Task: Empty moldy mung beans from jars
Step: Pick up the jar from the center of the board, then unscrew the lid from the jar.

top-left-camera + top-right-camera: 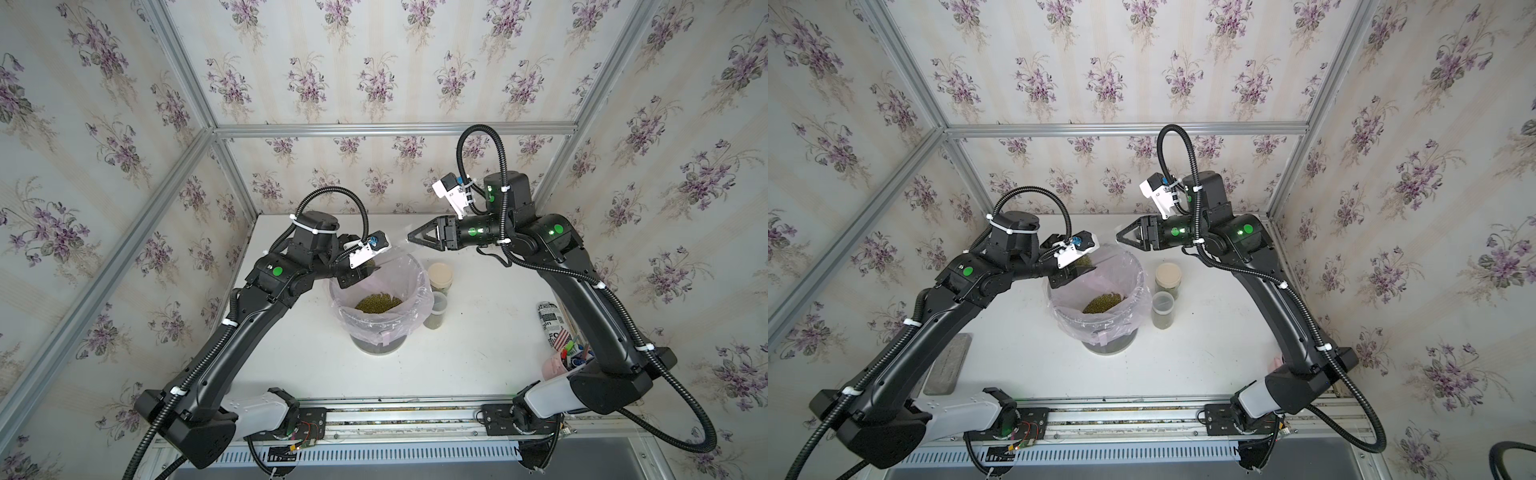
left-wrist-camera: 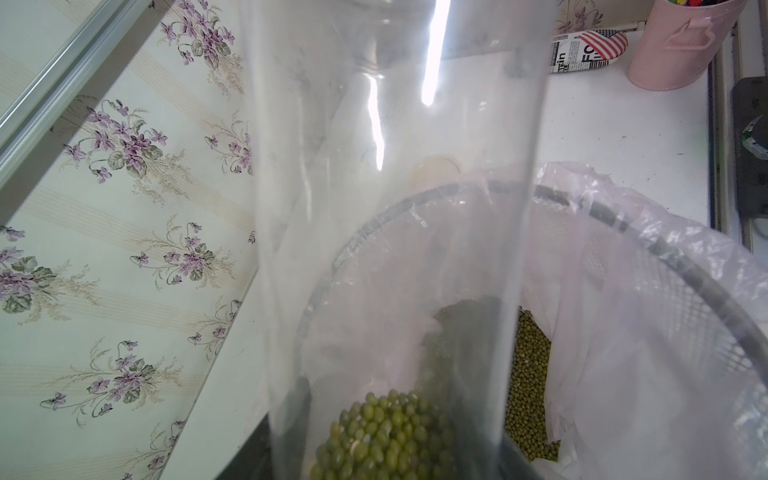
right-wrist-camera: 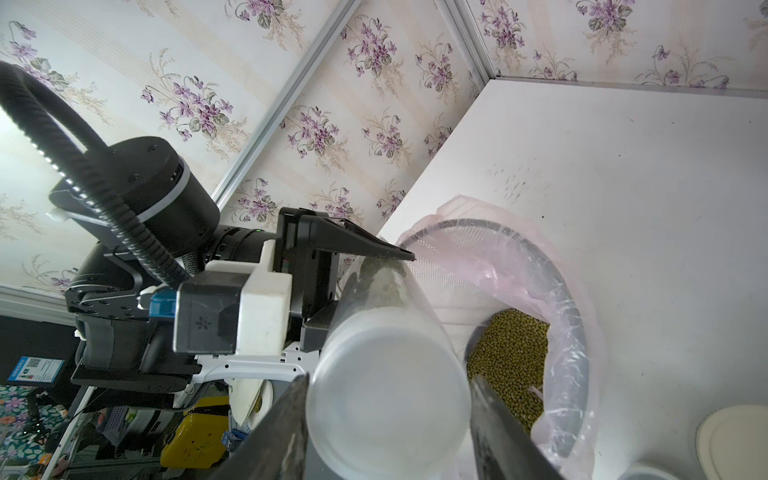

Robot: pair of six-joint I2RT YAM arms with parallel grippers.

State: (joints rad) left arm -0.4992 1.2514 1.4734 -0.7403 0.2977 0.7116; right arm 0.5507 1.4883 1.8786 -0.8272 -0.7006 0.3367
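Mung beans [image 2: 382,436] are lying at the gripped end of the clear jar [image 2: 395,208], which the left gripper [image 3: 370,286] is pinching, tilted over the bin [image 1: 428,286] rim. Its long axis is pointing up from the bin toward the right gripper [image 3: 388,377], the nearer arm for the whitish end [image 3: 386,403], probably the lid. The right wrist view is showing those jaws spread either side of that end, contact not resolvable; both top views are adding a loose heap [image 1: 378,303] lying inside the bin.

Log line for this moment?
left tool: holds tilted jar over bin | right tool: straddles jar's end | beans: in jar and bin
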